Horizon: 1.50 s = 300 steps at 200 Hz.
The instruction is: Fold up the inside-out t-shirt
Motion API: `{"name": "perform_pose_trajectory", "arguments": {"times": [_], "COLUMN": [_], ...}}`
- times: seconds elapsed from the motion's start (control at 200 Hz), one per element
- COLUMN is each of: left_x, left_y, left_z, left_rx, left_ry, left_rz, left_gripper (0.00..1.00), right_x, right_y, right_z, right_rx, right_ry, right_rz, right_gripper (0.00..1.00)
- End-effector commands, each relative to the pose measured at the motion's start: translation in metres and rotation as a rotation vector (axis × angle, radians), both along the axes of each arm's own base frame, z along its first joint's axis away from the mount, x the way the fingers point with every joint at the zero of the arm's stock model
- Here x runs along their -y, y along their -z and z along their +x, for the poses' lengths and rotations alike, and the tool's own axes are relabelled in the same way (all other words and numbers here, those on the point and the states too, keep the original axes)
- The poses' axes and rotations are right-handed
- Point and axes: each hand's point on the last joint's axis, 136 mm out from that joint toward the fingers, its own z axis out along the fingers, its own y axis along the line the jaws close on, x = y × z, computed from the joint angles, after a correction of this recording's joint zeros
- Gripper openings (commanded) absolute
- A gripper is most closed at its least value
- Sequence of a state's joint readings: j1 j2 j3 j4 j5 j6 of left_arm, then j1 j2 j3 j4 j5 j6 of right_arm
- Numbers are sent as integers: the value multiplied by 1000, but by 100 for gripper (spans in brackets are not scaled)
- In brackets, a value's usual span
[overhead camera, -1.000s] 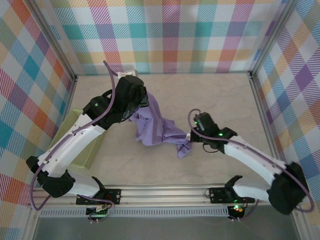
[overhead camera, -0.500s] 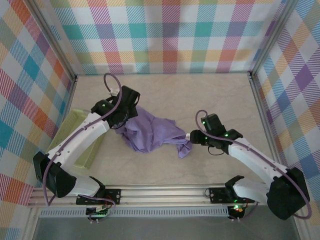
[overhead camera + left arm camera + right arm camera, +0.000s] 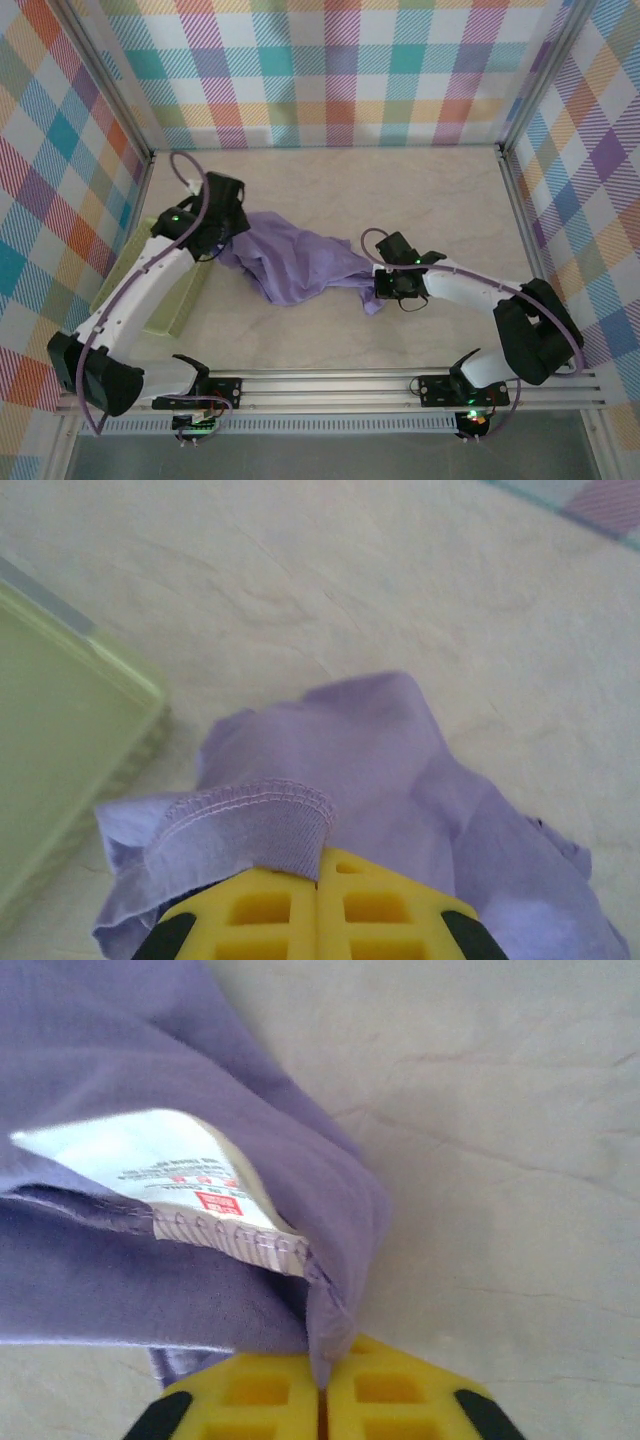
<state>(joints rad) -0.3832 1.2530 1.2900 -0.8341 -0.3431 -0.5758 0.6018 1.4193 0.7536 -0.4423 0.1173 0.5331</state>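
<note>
Both your end effectors are pinching the inside-out t-shirt (image 3: 300, 268) on the worktop (image 3: 430, 200).
Your left end effector (image 3: 318, 868) is pressed together on a stitched hem, with the pale green bin (image 3: 55, 730) off to its left. Your right end effector (image 3: 322, 1378) clamps a fabric fold, the white care label (image 3: 140, 1160) just ahead of it. The shirt lies bunched between the two.

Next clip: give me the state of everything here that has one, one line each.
t-shirt: crumpled, unfolded, stretched between both grippers over the table.
left gripper: jaws shut on the t-shirt's stitched hem.
right gripper: jaws shut on a t-shirt seam edge.
care label: exposed, facing outward.
green bin: sitting left of the t-shirt; contents cannot be told.
</note>
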Motion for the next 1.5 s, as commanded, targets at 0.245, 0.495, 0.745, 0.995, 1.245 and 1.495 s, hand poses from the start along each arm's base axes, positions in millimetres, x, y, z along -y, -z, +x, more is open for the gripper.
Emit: {"name": "perform_pose_trajectory", "arguments": {"times": [0.245,0.495,0.745,0.995,1.245,1.495], "left_x": [-42,27,120,133,121,107], "left_y": [-62,-118,-74,7,26,42], "left_z": [-4,-16,-11,28,38,38], "left_rx": [109,194,82,-118,-141,-169], "left_ry": [-56,111,270,224,196,170], "left_rz": [-7,-76,-173,-162,-186,-166], "left_gripper": [0,0,0,0,0,0], "right_x": [-1,75,99,48,-97,-147], "right_y": [-70,-137,-131,-119,-83,-13], "right_z": [22,35,68,64,-14,-19], "right_rx": [171,278,200,263,261,120], "right_ry": [-57,102,224,98,-262,-310], "right_rz": [-5,-35,-42,-10,234,93], "right_gripper": [0,0,13,67,81,78]}}
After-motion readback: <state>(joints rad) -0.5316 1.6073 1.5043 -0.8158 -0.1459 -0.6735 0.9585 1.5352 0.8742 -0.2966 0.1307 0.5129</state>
